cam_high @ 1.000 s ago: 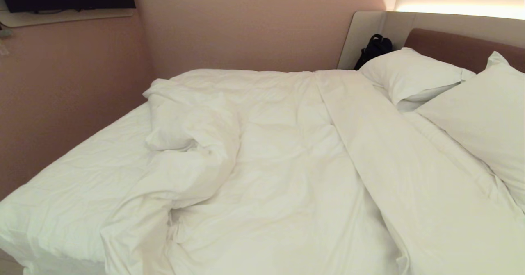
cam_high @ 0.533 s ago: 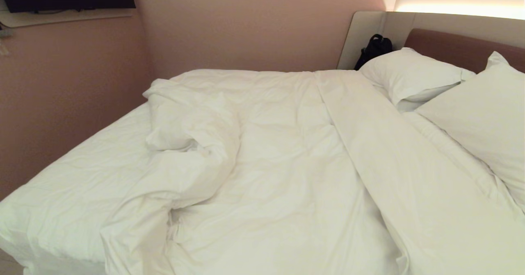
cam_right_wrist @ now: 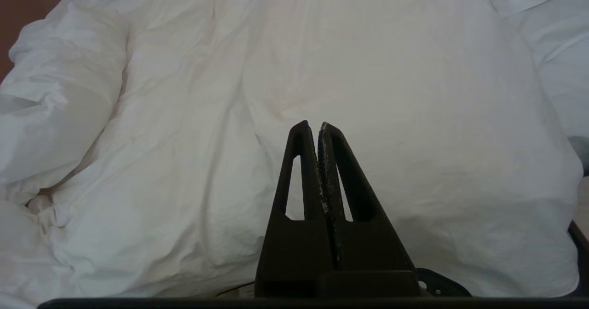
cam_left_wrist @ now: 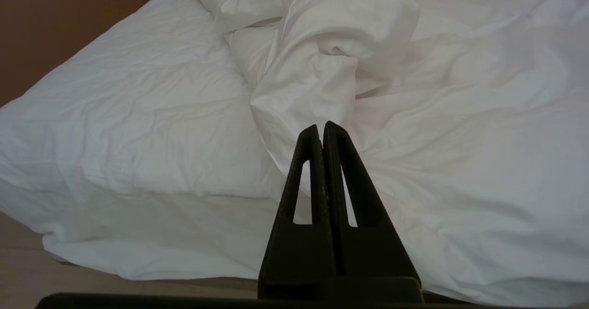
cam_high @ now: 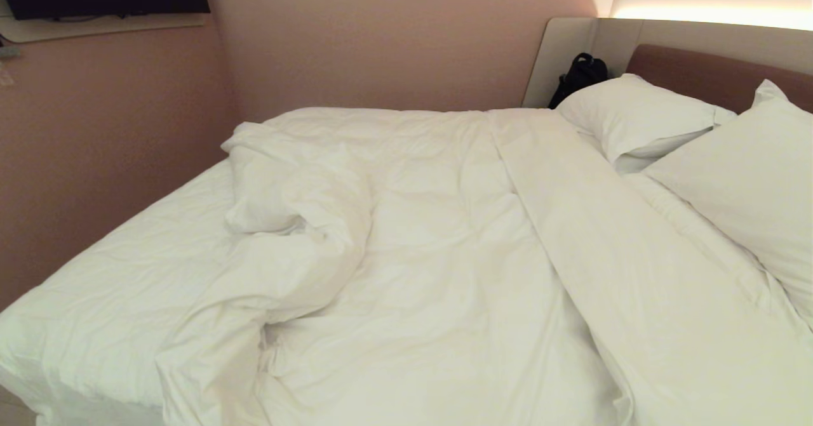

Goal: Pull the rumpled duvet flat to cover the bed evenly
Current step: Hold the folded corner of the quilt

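The white duvet (cam_high: pixel 444 254) lies rumpled over the middle and right of the bed (cam_high: pixel 95 305), with a bunched fold (cam_high: pixel 286 191) at its left edge. The fitted sheet shows bare on the bed's left side. Neither arm is in the head view. My left gripper (cam_left_wrist: pixel 321 127) is shut and empty, held off the near bed edge and pointing at the bunched fold (cam_left_wrist: pixel 331 51). My right gripper (cam_right_wrist: pixel 314 125) is shut and empty too, in front of the duvet's (cam_right_wrist: pixel 368 92) smooth near side.
Two white pillows (cam_high: pixel 635 118) (cam_high: pixel 749 178) lean at the brown headboard (cam_high: pixel 711 73) on the right. A black bag (cam_high: pixel 579 75) stands in the far corner by the beige panel. Pink walls close the bed's far and left sides. A strip of floor (cam_left_wrist: pixel 27 272) shows below the mattress.
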Controlling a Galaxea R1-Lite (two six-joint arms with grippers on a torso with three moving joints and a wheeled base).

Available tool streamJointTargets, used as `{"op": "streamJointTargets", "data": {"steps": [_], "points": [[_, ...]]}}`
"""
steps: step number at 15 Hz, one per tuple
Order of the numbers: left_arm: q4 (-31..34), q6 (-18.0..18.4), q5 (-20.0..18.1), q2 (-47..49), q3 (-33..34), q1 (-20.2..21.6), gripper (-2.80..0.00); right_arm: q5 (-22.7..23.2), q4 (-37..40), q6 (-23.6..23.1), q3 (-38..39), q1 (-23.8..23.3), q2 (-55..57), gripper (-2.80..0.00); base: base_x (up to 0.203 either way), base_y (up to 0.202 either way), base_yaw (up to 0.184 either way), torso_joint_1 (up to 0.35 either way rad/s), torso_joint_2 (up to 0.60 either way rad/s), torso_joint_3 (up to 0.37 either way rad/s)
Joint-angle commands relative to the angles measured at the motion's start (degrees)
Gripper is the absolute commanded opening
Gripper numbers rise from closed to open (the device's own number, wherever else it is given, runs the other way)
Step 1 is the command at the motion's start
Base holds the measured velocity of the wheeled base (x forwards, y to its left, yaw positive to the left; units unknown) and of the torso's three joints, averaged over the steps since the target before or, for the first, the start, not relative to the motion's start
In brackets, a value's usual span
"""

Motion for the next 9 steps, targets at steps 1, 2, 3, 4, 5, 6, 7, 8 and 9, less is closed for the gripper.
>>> {"op": "streamJointTargets", "data": {"steps": [1, 2, 3, 4, 5, 6, 7, 8, 9], "points": [[0.0, 0.1, 0.0, 0.0, 0.0, 0.0, -2.8, -0.2, 0.2, -0.7, 0.4, 0.0, -0.9, -2.8, 0.0, 0.0, 0.0, 0.0, 0.0, 0.0], [0.0, 0.1, 0.0, 0.0, 0.0, 0.0, -2.8, -0.2, 0.3, -2.0, 0.5, 0.1, -1.3, -2.8, 0.0, 0.0, 0.0, 0.0, 0.0, 0.0], [0.0, 0.1, 0.0, 0.0, 0.0, 0.0, -2.8, -0.2, 0.4, -3.6, 0.5, 0.0, -1.8, -2.8, 0.0, 0.0, 0.0, 0.0, 0.0, 0.0], [0.0, 0.1, 0.0, 0.0, 0.0, 0.0, -2.8, -0.4, 0.4, -4.8, 0.5, 0.0, -2.3, -2.8, 0.0, 0.0, 0.0, 0.0, 0.0, 0.0], [0.0, 0.1, 0.0, 0.0, -0.1, 0.0, -2.8, -1.2, 0.4, -6.0, 0.5, 0.0, -3.0, -2.8, 0.0, 0.0, 0.0, 0.0, 0.0, 0.0], [0.0, 0.1, 0.0, 0.0, 0.0, 0.0, -2.8, -1.8, 0.4, -7.8, 0.9, 0.0, -4.1, -2.8, 0.0, 0.0, 0.0, 0.0, 0.0, 0.0], [0.0, 0.1, 0.0, 0.0, 0.0, 0.0, -2.8, -2.2, 0.4, -10.1, 1.4, 0.0, -5.3, -2.8, 0.0, 0.0, 0.0, 0.0, 0.0, 0.0], [0.1, 0.1, 0.0, 0.0, 0.0, 0.0, -2.8, -3.3, 0.4, -12.3, 1.8, 0.1, -5.8, -2.8, 0.0, 0.0, 0.0, 0.0, 0.0, 0.0], [0.0, 0.1, 0.0, 0.0, 0.0, 0.0, -2.8, -4.2, 0.3, -12.6, 1.8, 0.1, -5.8, -2.8, 0.0, 0.0, 0.0, 0.0, 0.0, 0.0]]}}
